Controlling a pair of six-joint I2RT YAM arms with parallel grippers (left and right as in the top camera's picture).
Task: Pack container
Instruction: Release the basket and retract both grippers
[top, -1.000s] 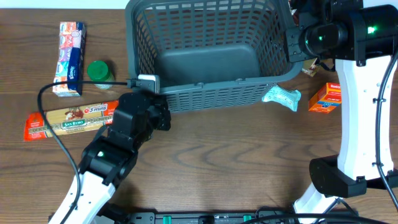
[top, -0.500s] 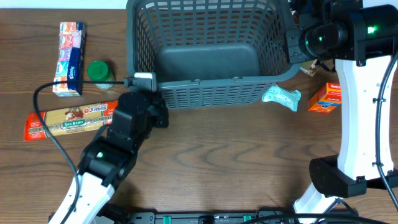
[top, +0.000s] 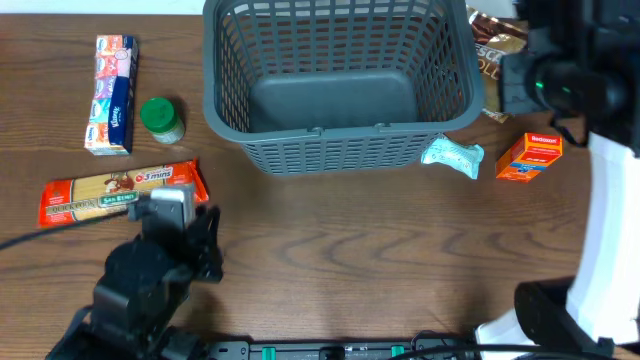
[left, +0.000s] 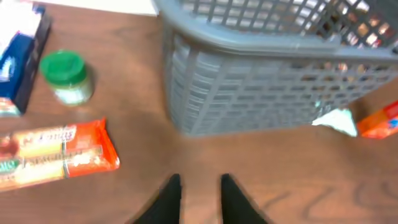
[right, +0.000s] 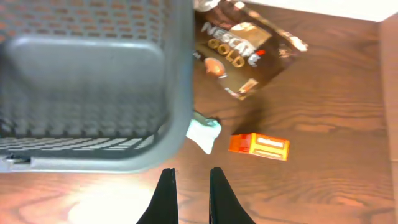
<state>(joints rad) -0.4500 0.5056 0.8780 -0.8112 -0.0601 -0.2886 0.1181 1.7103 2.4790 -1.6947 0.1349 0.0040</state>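
The large dark grey-blue plastic basket (top: 340, 150), lattice-sided, stands at the far middle of the brown wooden counter (top: 350, 250), its solid floor showing bare. Left end effector (left: 199, 180): fingers slightly parted, gripping nothing, well apart from the basket. Right end effector (right: 191, 174): closed, empty.

The container (top: 340, 132) stands at the back of the counter (top: 380, 250). Well to its left lies a tissue pack (top: 112, 93), with a jar (top: 160, 119) just beside it on the container's side. A pasta packet (top: 120, 193) lies in front of both. Just beside the container's front right corner lies a small packet (top: 452, 156), with a box (top: 530, 157) to its right and a coffee bag (top: 492, 50) behind them.
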